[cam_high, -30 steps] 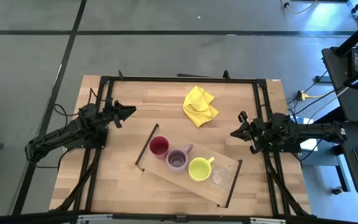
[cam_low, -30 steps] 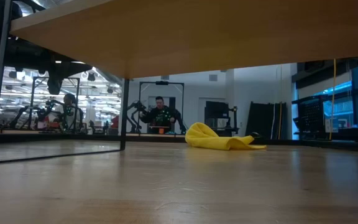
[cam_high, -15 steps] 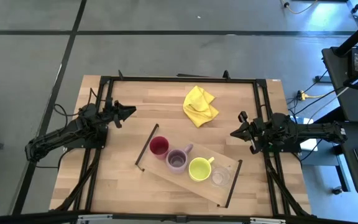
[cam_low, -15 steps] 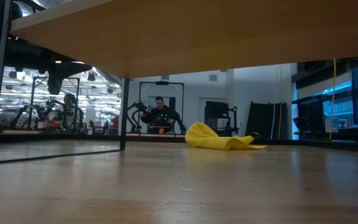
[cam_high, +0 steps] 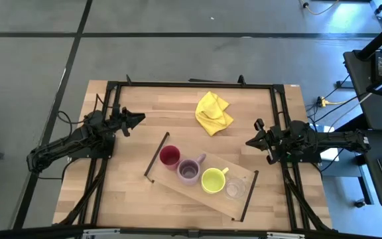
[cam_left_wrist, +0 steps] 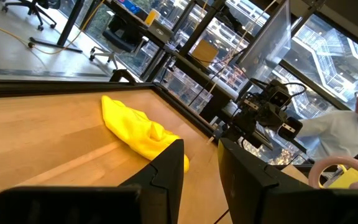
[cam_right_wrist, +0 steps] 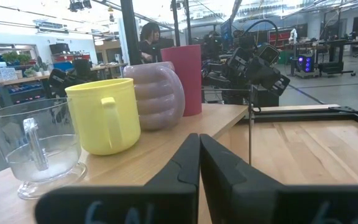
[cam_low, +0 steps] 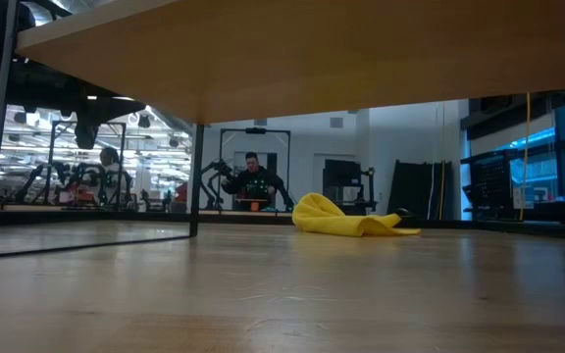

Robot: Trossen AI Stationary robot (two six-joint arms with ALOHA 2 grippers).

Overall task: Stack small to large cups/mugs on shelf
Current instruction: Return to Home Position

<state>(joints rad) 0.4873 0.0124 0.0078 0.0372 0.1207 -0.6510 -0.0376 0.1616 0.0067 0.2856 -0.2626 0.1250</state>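
Note:
The light-wood shelf (cam_high: 178, 186) with black rails stands slantwise on the table's near middle. On it stand in a row a red cup (cam_high: 170, 156), a purple mug (cam_high: 189, 170), a yellow-green mug (cam_high: 212, 180) and a clear glass tumbler (cam_high: 234, 190); they also show in the right wrist view, red cup (cam_right_wrist: 184, 74), purple mug (cam_right_wrist: 157, 93), yellow-green mug (cam_right_wrist: 104, 115), tumbler (cam_right_wrist: 33, 146). My left gripper (cam_high: 138, 119) hovers at the table's left, slightly open, empty. My right gripper (cam_high: 249, 142) hovers at the table's right, shut, empty.
A crumpled yellow cloth (cam_high: 213, 111) lies on the table at the far middle; it also shows in the low view (cam_low: 346, 218) and the left wrist view (cam_left_wrist: 138, 132). A black frame (cam_high: 191, 84) borders the table. A person (cam_low: 253, 181) sits in the room beyond.

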